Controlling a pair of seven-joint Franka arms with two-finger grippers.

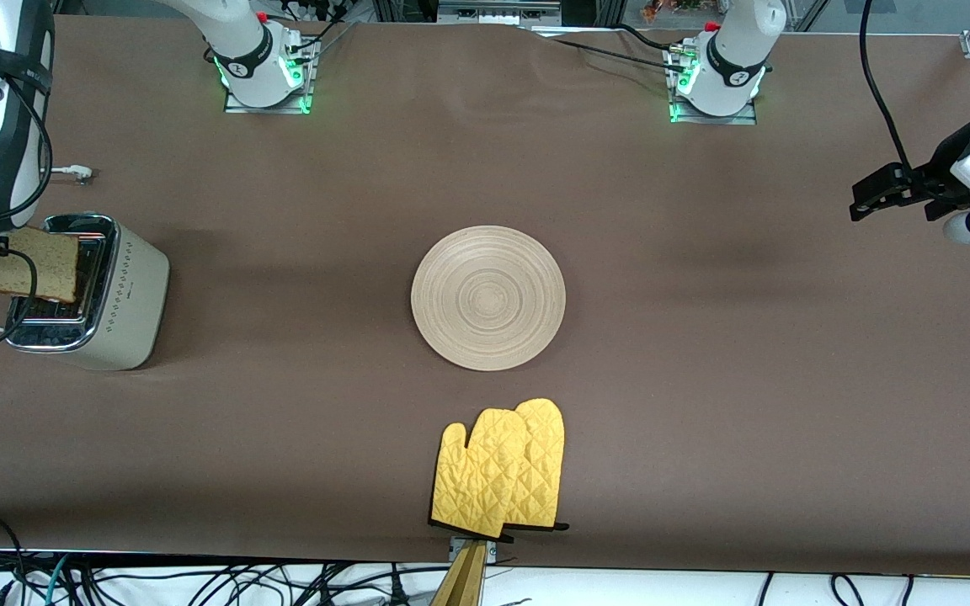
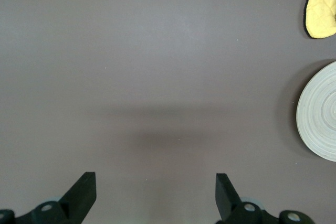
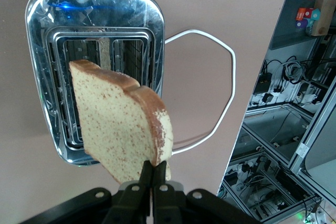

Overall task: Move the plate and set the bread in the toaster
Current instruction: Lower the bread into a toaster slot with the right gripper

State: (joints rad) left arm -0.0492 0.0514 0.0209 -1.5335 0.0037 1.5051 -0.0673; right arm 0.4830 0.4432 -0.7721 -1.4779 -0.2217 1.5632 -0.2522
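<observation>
My right gripper (image 3: 154, 169) is shut on one crust edge of the bread (image 3: 118, 129), a light-brown slice. It holds the bread (image 1: 26, 265) tilted in the air just above the chrome slots of the cream toaster (image 1: 119, 295) at the right arm's end of the table. The slots of the toaster (image 3: 94, 24) show open beneath the slice. The pale wooden plate (image 1: 487, 297) lies flat mid-table with nothing on it. My left gripper (image 1: 872, 198) hangs open over bare table at the left arm's end, well apart from the plate (image 2: 320, 114), with nothing between its fingers (image 2: 84, 187).
A pair of yellow oven mitts (image 1: 502, 471) lies nearer to the front camera than the plate, close to the table's edge. The toaster's white cord (image 3: 220, 77) loops on the table beside the toaster, and its plug (image 1: 77, 173) lies toward the robots' bases.
</observation>
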